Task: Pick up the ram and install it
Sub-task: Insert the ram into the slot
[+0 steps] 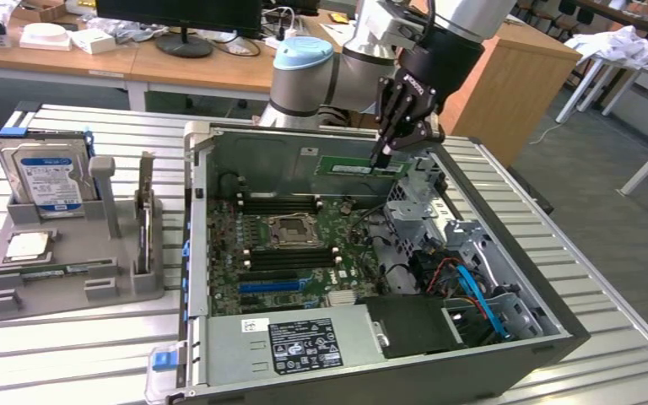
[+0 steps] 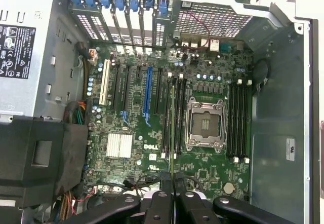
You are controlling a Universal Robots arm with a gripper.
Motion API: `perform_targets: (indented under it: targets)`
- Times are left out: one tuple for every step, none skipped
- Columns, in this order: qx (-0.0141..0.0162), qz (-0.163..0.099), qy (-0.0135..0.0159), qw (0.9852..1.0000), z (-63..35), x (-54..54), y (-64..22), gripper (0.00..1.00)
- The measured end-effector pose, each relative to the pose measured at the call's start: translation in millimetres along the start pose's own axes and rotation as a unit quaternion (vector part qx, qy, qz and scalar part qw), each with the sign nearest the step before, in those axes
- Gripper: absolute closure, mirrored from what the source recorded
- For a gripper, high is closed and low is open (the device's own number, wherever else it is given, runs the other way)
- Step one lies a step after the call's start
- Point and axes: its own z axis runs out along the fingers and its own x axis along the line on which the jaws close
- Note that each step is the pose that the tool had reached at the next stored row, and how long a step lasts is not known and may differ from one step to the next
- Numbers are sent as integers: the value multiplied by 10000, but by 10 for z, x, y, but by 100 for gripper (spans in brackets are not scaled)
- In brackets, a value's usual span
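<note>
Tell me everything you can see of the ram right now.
The ram is a long, thin green circuit board with a small white label on its face. It hangs roughly level on its long edge, over the open computer case and above the motherboard, pinched towards one end by the shut gripper. Nothing else seems to touch it; it sits in no slot yet.

Wooden desks point(image 1: 178, 66) with a monitor point(image 1: 178, 13) stand behind the slatted metal table point(image 1: 65, 354); grey floor point(image 1: 628, 253) alongside.
</note>
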Motion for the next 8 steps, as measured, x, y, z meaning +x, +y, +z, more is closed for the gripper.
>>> perform_targets:
  targets:
    - [0, 0, 0, 10000, 0, 0, 0, 88]
    - [3, 0, 0, 10000, 0, 0, 0, 88]
    - [38, 1, 2, 10000, 1, 0, 2, 88]
    - [109, -3, 8, 9999, 2, 1, 1, 88]
    - [184, -7, 13, 9998, 2, 1, 1, 88]
    - [266, -11, 19, 9996, 3, 0, 2, 88]
    - [353, -14, 25, 9994, 4, 0, 4, 88]
    - [428, -16, 29, 9991, 6, 0, 5, 88]
